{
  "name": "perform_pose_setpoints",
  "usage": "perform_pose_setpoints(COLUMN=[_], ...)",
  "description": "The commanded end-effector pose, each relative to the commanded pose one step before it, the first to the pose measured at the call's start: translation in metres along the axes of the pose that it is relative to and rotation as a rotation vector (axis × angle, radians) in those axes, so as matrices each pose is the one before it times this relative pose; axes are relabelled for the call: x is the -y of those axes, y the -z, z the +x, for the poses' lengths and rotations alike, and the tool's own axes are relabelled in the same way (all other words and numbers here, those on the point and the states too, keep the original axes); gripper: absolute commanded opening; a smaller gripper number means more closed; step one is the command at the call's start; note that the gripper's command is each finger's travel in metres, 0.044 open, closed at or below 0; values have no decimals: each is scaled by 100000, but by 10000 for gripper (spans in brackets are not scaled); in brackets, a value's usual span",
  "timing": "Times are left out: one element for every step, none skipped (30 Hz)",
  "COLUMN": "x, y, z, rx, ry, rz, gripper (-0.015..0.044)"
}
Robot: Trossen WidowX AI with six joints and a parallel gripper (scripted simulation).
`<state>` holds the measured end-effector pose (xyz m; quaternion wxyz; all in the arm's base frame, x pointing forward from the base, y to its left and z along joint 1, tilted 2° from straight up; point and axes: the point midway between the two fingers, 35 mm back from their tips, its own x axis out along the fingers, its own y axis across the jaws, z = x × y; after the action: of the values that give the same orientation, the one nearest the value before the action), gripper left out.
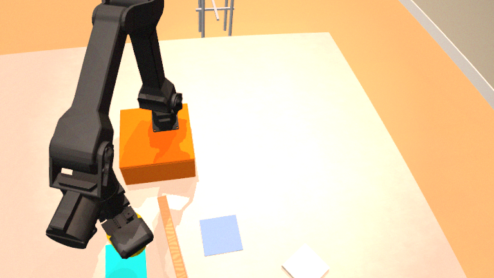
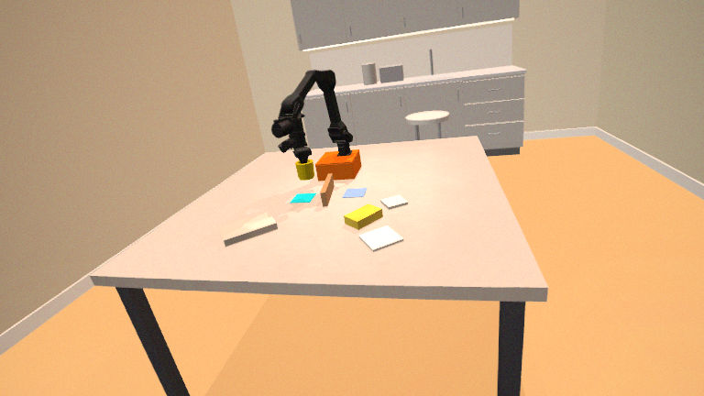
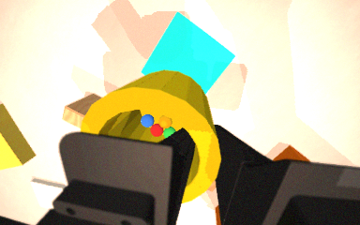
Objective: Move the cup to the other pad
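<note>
My gripper [image 3: 204, 129] is shut on the wall of the yellow cup [image 2: 304, 170] [image 3: 166, 81], one finger inside it and one outside. The cup hangs upright in the air near the cyan pad [image 1: 125, 260] [image 2: 302, 198] [image 3: 192, 49]. In the top view the hand covers most of the cup. Several marbles lie in the cup in the wrist view: a blue marble [image 3: 147, 120], a red marble [image 3: 157, 130], an orange marble [image 3: 165, 122] and a green marble [image 3: 170, 132]. The blue pad [image 1: 220, 235] [image 2: 355, 192] lies bare on the table.
A wooden bar [image 1: 171, 237] [image 2: 326, 190] [image 3: 82, 107] stands between the pads. An orange block [image 1: 156, 151] [image 2: 338, 166] is under the arm's base. A yellow block [image 2: 363, 215], a grey bar [image 2: 251, 231] and white tiles [image 2: 381, 237] [image 1: 305, 263] lie on the table.
</note>
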<state>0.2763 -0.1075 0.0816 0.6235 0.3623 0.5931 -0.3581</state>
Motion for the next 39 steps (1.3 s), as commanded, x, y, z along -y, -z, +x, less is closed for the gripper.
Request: perform_pose_setpoints(x=[131, 82, 85, 88, 90, 93, 96, 79, 49, -1, -1, -1, 0, 0, 1, 1, 1, 0, -1, -3, -4, -4, -5, -5, -4, -4, -3, -3, -3, -2, -2, -2, -2, -2, -2, -2, -1, -1, -1], y=[-1095, -245, -246, -246, -246, -246, -245, -197, -119, 2, 2, 2, 2, 2, 2, 2, 0, -3, -6, -9, -10, -12, -13, -13, -12, -11, -10, -10, -9, -8, -8, -7, -7, -6, -6, -6, -5, -4, -3], z=[-317, -27, -26, -26, -25, -25, -24, -19, -11, 21, 43, 65, 88, 110, 131, 136, 145, 148, 151, 164, 161, 166, 175, 175, 174, 174, 174, 174, 175, 175, 175, 175, 174, 174, 186, 187, 186, 186, 186], rx=[346, 19, 19, 19, 19, 19, 19, 15, 9, 0, 0, 0, 0, 0, 0, 0, 0, 0, 0, 0, 0, 0, 0, 0, 0, 0, 0, 0, 0, 0, 0, 0, 0, 0, 0, 0, 0, 0, 0], ry=[-821, 7, 7, 7, 7, 8, 8, 6, 4, 0, 0, 0, 0, 0, 0, 0, 0, 0, 0, 0, 0, 0, 0, 0, 0, 0, 0, 0, 0, 0, 0, 0, 0, 0, 0, 0, 0, 0, 0], rz=[-321, -1, -1, -1, -1, -1, -1, -1, 0, 0, 0, 0, 0, 0, 0, 0, 0, 0, 0, 0, 0, 0, 0, 0, 0, 0, 0, 0, 0, 0, 0, 0, 0, 0, 0, 0, 0, 0, 0], gripper=[0, 0, 0, 0, 0, 0, 0, 0, 0, 0, 0, 0, 0, 0, 0, 0, 0, 0, 0, 0, 0, 0, 0, 0, 0, 0, 0, 0, 0, 0, 0, 0, 0, 0, 0, 0, 0, 0, 0])
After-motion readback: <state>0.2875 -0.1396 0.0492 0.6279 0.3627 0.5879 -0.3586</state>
